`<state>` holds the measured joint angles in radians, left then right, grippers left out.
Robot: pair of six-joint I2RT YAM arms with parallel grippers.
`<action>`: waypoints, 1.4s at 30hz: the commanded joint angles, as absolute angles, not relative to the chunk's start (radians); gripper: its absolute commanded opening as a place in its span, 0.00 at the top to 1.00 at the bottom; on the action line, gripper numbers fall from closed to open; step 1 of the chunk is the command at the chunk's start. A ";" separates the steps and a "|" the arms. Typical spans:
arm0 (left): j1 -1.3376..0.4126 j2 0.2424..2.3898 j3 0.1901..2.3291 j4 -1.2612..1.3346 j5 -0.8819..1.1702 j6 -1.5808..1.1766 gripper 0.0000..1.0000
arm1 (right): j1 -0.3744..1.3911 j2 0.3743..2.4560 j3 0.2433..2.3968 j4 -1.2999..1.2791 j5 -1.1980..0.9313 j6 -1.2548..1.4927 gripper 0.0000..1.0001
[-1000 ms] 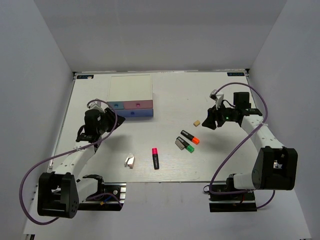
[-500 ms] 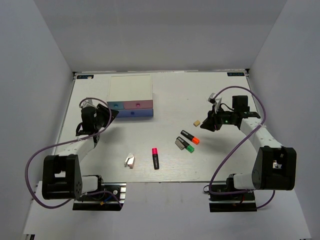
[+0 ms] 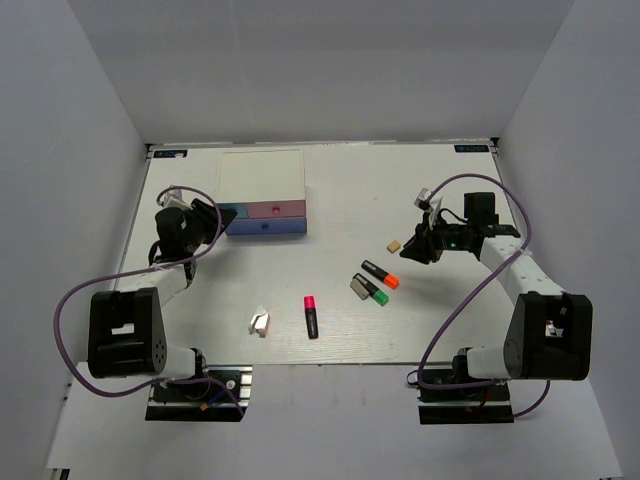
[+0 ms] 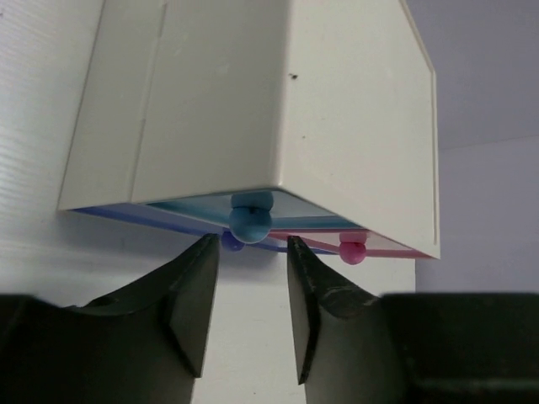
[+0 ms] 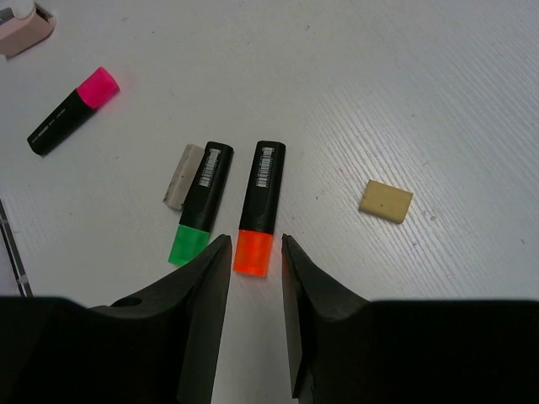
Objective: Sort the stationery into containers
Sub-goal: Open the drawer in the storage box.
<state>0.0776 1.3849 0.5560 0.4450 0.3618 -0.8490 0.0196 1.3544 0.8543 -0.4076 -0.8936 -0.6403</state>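
The containers are drawers of a white-topped box (image 3: 262,175) with light blue (image 3: 232,211), pink (image 3: 278,209) and dark blue (image 3: 265,228) fronts. My left gripper (image 3: 212,222) is open, its tips (image 4: 249,252) just short of the light blue knob (image 4: 251,220). The orange-capped highlighter (image 3: 381,274) and the green-capped one (image 3: 375,292) lie side by side. My right gripper (image 3: 413,246) is open and empty, and the orange cap (image 5: 253,252) lies just beyond its tips (image 5: 254,263). The tan block (image 3: 394,245) lies close by. The pink-capped highlighter (image 3: 311,316) and white clip (image 3: 260,322) lie nearer the front.
A small grey-white piece (image 5: 181,175) lies against the green highlighter (image 5: 200,202). The pink knob (image 4: 353,249) and dark blue knob (image 4: 231,242) sit close to the light blue one. The box stands at the table's back left.
My left arm has swung back and left, bringing its gripper up to the light blue drawer front. My right gripper has eased slightly toward the orange highlighter.
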 commanded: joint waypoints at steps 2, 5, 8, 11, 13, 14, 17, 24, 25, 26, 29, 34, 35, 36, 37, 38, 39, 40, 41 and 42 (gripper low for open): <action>0.098 1.397 0.560 0.522 0.413 -0.847 0.48 | 0.017 1.361 0.857 -0.403 -0.923 -0.667 0.64; 0.098 1.423 0.569 0.541 0.423 -0.856 0.41 | 0.017 1.377 0.867 -0.410 -0.922 -0.673 0.64; 0.098 1.446 0.580 0.563 0.423 -0.856 0.41 | 0.015 1.391 0.876 -0.413 -0.914 -0.681 0.64; 0.098 1.477 0.591 0.572 0.432 -0.856 0.45 | 0.017 1.400 0.885 -0.422 -0.908 -0.684 0.64; 0.098 1.486 0.591 0.581 0.433 -0.856 0.48 | 0.018 1.402 0.890 -0.420 -0.907 -0.687 0.64; 0.098 1.496 0.591 0.594 0.433 -0.865 0.50 | 0.017 1.407 0.890 -0.425 -0.908 -0.689 0.64; 0.098 1.506 0.591 0.618 0.433 -0.865 0.56 | 0.015 1.407 0.890 -0.425 -0.905 -0.692 0.64; 0.098 1.526 0.621 0.614 0.433 -0.874 0.64 | 0.015 1.411 0.888 -0.428 -0.899 -0.696 0.65; 0.098 1.526 0.633 0.614 0.433 -0.864 0.64 | 0.015 1.411 0.887 -0.428 -0.900 -0.698 0.65; 0.098 1.526 0.643 0.597 0.423 -0.864 0.64 | 0.017 1.413 0.890 -0.428 -0.899 -0.698 0.65; 0.098 1.517 0.643 0.574 0.423 -0.844 0.76 | 0.017 1.414 0.888 -0.426 -0.899 -0.699 0.65; 0.098 1.491 0.608 0.574 0.448 -0.834 0.87 | 0.018 1.422 0.894 -0.428 -0.899 -0.700 0.65; 0.098 1.482 0.582 0.574 0.448 -0.834 0.88 | 0.020 1.422 0.894 -0.429 -0.899 -0.701 0.65; 0.098 1.471 0.569 0.574 0.457 -0.834 0.88 | 0.018 1.424 0.893 -0.430 -0.897 -0.701 0.65; 0.098 1.459 0.554 0.574 0.457 -0.834 0.89 | 0.018 1.422 0.893 -0.431 -0.897 -0.701 0.65; 0.098 1.444 0.540 0.563 0.457 -0.825 0.91 | 0.017 1.424 0.894 -0.430 -0.897 -0.700 0.64; 0.098 1.428 0.516 0.563 0.457 -0.816 0.91 | 0.018 1.424 0.894 -0.428 -0.894 -0.699 0.64; 0.098 1.395 0.503 0.536 0.457 -0.807 0.91 | 0.018 1.422 0.894 -0.428 -0.897 -0.701 0.64; 0.098 1.379 0.493 0.526 0.457 -0.807 0.91 | 0.018 1.427 0.894 -0.428 -0.894 -0.701 0.64; 0.098 1.362 0.473 0.514 0.457 -0.807 0.91 | 0.020 1.425 0.894 -0.428 -0.896 -0.701 0.64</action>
<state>0.0910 1.4357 0.5167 0.5602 0.4385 -0.8387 0.0200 1.4158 0.8547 -0.4179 -0.8890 -0.6880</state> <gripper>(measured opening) 0.343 0.362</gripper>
